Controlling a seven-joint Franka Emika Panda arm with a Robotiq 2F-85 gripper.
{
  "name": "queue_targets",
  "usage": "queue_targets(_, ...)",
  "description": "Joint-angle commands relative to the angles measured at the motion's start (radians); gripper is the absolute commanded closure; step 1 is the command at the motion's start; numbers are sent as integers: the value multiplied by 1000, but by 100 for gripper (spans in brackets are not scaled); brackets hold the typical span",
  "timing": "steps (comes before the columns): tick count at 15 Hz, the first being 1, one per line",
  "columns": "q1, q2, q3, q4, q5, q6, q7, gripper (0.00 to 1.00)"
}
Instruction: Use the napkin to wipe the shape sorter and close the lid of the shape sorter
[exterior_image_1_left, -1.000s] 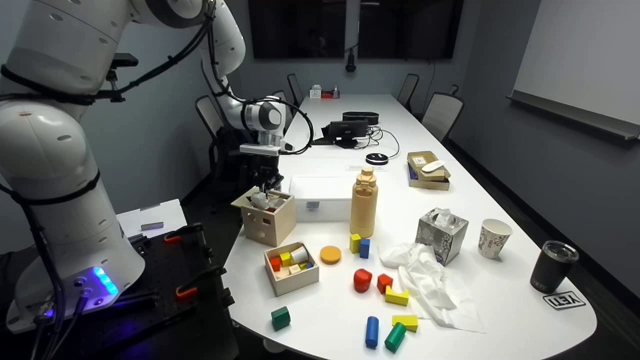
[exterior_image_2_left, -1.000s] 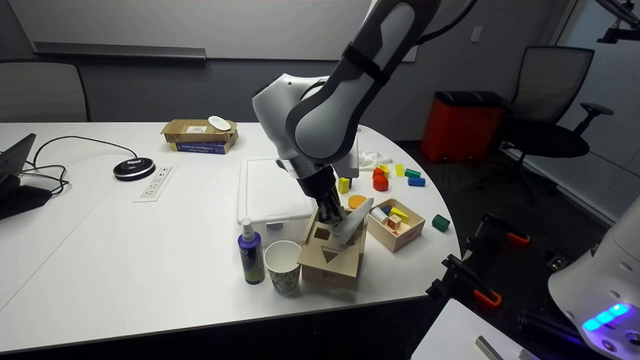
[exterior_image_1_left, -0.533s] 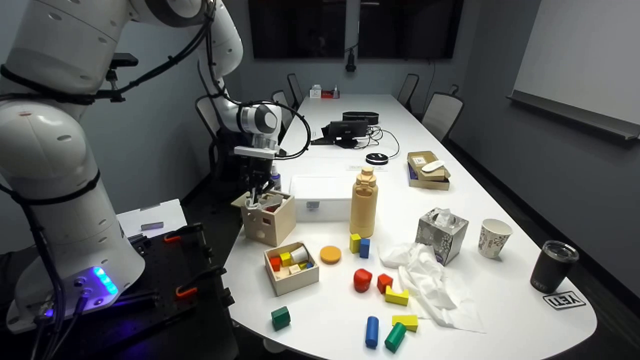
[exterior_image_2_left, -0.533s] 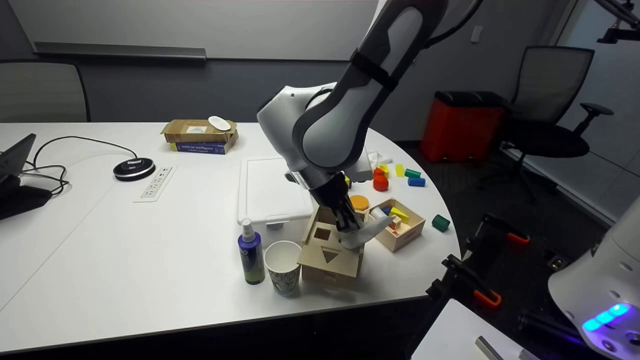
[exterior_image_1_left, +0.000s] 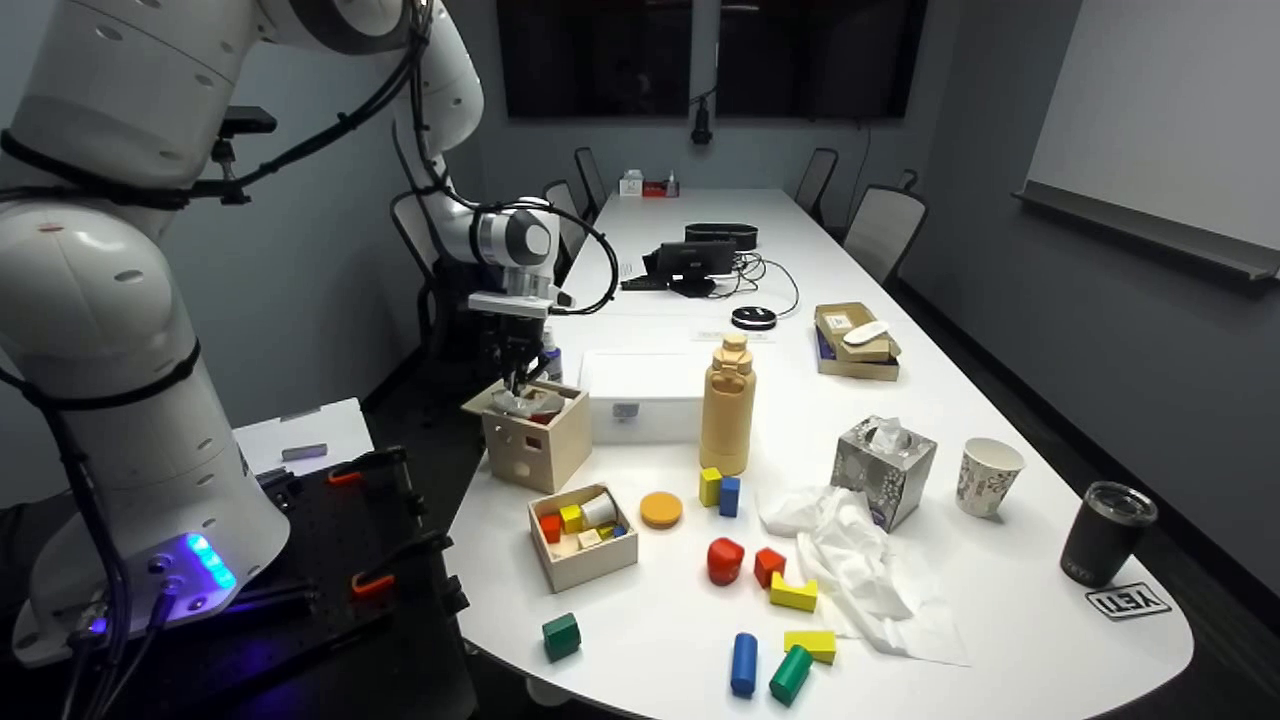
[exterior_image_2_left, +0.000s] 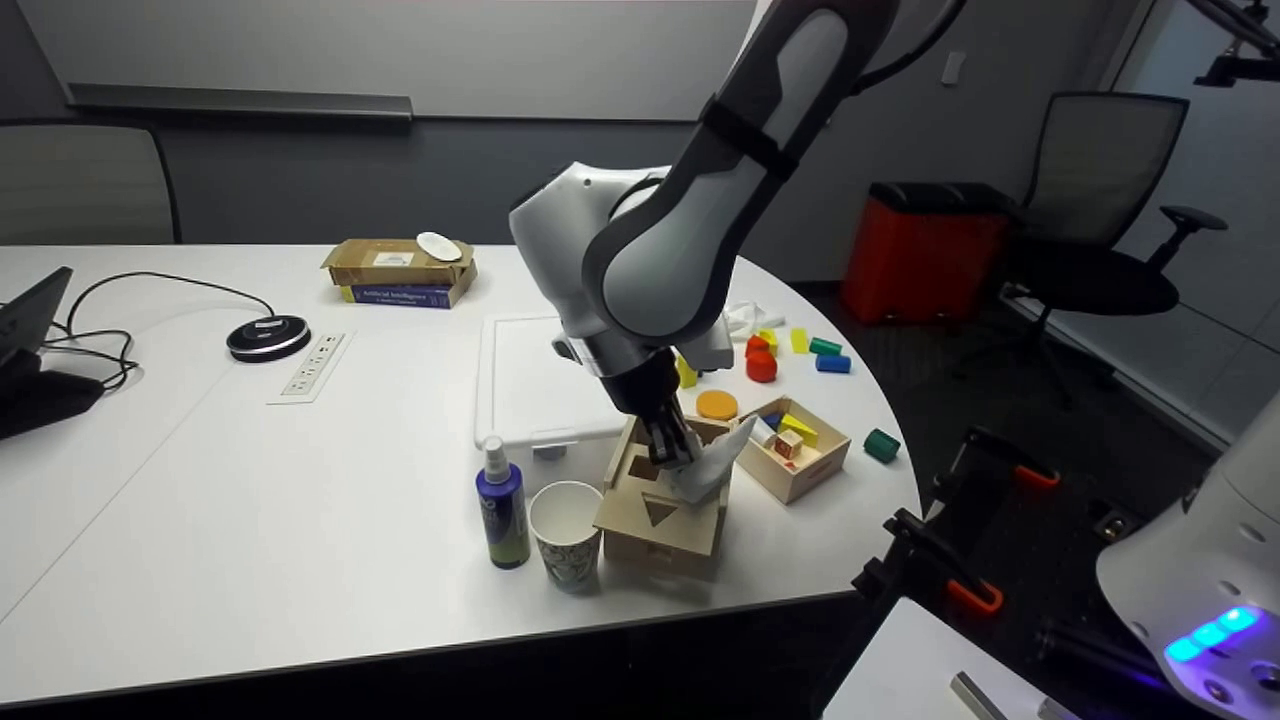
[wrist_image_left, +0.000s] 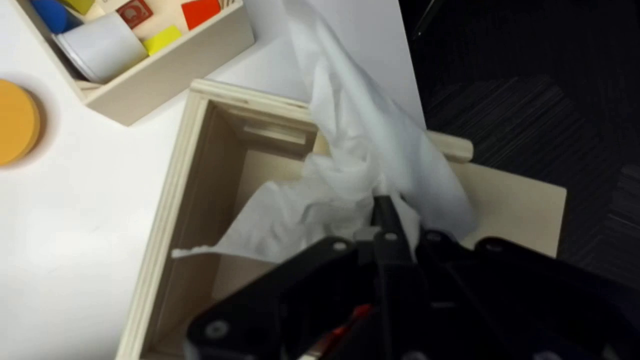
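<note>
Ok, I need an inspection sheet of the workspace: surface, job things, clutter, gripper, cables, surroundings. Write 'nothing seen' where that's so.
Surface: white table, shape sorter standing near its edge.
Napkin: crumpled, held over the shape sorter; contact unclear.
Lid: partly off the shape sorter, overhanging it; not closed.
Clutter: tray of blocks, loose blocks, tan water bottle, tissue box with a crumpled sheet beside it; spray bottle and paper cup by the shape sorter.
Gripper: shut on the napkin.
Cables: black cables strapped along the arm, one looping out near the gripper.
Surroundings: red bin and mesh chair beyond the table.
</note>
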Motion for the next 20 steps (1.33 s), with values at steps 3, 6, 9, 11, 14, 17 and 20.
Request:
queue_targets(3, 4, -55, -24, -54, -30, 68, 9, 100)
queue_targets(6, -8, -73, -13, -41, 14, -30, -1, 100)
queue_targets(9, -20, -143, -2, -49, 66, -82, -1, 100)
queue_targets(11, -23, -204, -8, -47, 92, -103, 15, 100)
queue_targets(14, -35, -294, -31, -38, 105, -133, 51, 100)
queue_targets(17, -73, -366, -83, -28, 94, -133, 117, 100)
queue_targets(20, -144, -380, -163, 3, 72, -98, 133, 100)
